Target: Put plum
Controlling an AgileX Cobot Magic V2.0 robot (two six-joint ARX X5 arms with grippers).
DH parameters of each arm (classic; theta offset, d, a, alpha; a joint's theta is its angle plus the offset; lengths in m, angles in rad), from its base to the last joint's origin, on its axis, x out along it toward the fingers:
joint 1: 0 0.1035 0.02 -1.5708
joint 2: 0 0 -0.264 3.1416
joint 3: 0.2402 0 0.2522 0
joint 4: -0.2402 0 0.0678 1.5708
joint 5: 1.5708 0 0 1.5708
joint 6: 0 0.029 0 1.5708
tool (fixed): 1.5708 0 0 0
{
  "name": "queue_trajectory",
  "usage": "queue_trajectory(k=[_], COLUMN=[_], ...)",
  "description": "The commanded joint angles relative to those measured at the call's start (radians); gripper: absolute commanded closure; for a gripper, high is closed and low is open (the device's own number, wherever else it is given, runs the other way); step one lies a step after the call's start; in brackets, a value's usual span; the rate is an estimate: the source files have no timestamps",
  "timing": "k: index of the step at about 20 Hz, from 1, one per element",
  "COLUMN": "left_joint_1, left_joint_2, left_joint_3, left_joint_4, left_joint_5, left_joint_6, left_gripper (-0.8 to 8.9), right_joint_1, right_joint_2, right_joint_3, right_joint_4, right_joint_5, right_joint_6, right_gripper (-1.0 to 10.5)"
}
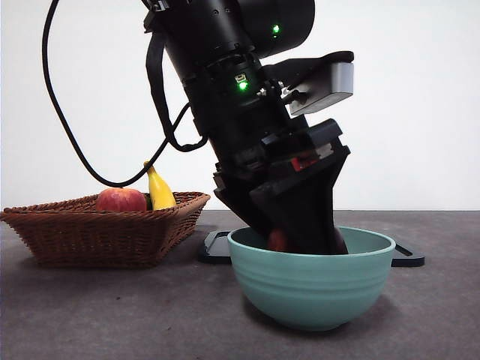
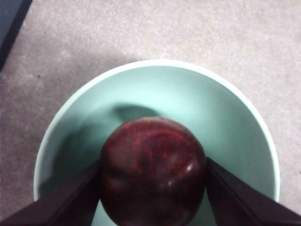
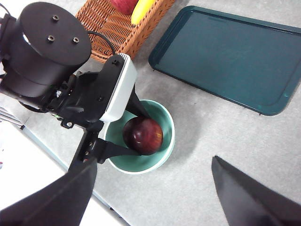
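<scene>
1. The table (image 1: pixel 112 315) carries a wicker basket (image 1: pixel 112 232) at the left holding a red-orange fruit (image 1: pixel 120 199) and a banana (image 1: pixel 159 189), a dark green tray (image 3: pixel 235 56) at the far side, and a mint bowl (image 1: pixel 311 281) at the near middle.
2. The left gripper (image 1: pixel 304 229) reaches steeply down into the bowl, its jaws clamped on either side of the plum (image 2: pixel 153 172).
3. The right gripper (image 3: pixel 150 197) hangs high above the table, jaws spread and empty, well apart from the bowl.
4. The plum sits inside the rim, directly over the bowl's floor; whether it touches the floor cannot be told, so only a release appears to remain.
</scene>
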Motion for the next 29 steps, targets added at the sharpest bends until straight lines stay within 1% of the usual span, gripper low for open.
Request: queue_trajectory(k=[1,3,4,12,16,18,22,25,27,29], left_joint_1=[-0.014,-0.018,-0.018,-0.019,-0.010,0.009,0.080,0.173,0.249,0.336], left_joint_2=[0.021,0.021,0.021,-0.003,-0.088,-0.149,-0.301,-0.413,-0.473,-0.521], left_joint_3=[0.020,0.020,0.020,0.038,0.089,0.112,0.116,0.116,0.116,0.116], left_joint_4=[0.003,0.003,0.003,-0.008,-0.024,-0.026,-0.036,-0.080,-0.126,-0.177], left_joint_5=[-0.003,-0.003,-0.003,-0.003,-0.003,-0.003,-0.003,0.007,0.064,0.185], left_joint_6=[0.009,0.009,0.008,-0.003,-0.007,-0.026,-0.072,-0.100,-0.109,-0.131], left_gripper=[4.90,4.31,4.25,4.25,4.25,4.25,4.25,4.25,4.25,4.25], right_joint_1=[0.004,0.004,0.004,0.004,0.004,0.004,0.004,0.004,0.004,0.004], right_joint_2=[0.004,0.004,0.004,0.004,0.004,0.004,0.004,0.004,0.004,0.004], right_joint_3=[0.019,0.019,0.019,0.019,0.019,0.019,0.019,0.019,0.019,0.019], right_joint_4=[0.010,0.009,0.009,0.009,0.009,0.009,0.009,0.010,0.010,0.017], right_joint_5=[-0.001,-0.001,-0.001,-0.001,-0.001,-0.001,-0.001,-0.001,-0.001,-0.001], right_joint_6=[0.010,0.010,0.010,0.010,0.010,0.010,0.010,0.010,0.009,0.009], right_gripper=[5.6,5.6,5.6,5.6,5.6,5.6,5.6,5.6,5.6,5.6])
